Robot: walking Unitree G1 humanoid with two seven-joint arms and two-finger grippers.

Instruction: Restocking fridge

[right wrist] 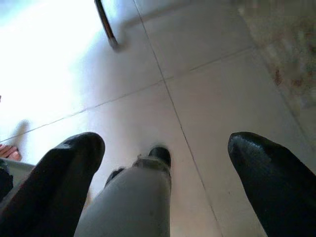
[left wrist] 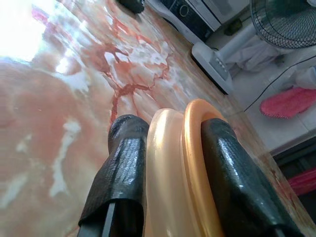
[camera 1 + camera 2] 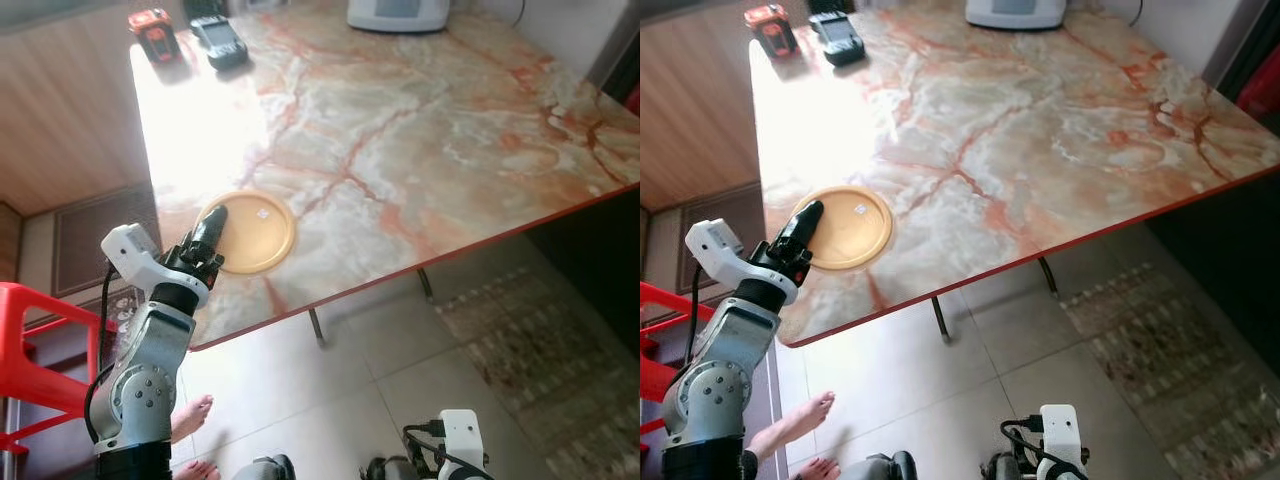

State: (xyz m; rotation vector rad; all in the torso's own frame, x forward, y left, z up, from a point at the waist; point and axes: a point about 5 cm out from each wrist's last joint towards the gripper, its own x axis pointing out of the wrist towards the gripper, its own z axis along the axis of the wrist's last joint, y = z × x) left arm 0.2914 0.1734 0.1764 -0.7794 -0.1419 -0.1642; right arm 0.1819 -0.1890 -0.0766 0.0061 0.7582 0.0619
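The plate (image 3: 252,233) is held above the table's (image 3: 420,150) near-left corner; two devices (image 3: 185,37), perhaps tools, lie far-left.

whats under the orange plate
The orange plate is above the marble table by its near edge, its rim pinched by the left gripper. The tabletop beneath it is bare.

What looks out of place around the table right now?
A person's bare feet stand on the tiled floor right beside the robot, close to the left arm. Above the marble table, the left gripper is shut on the rim of the yellow plate. Nothing looks spilled or damaged.
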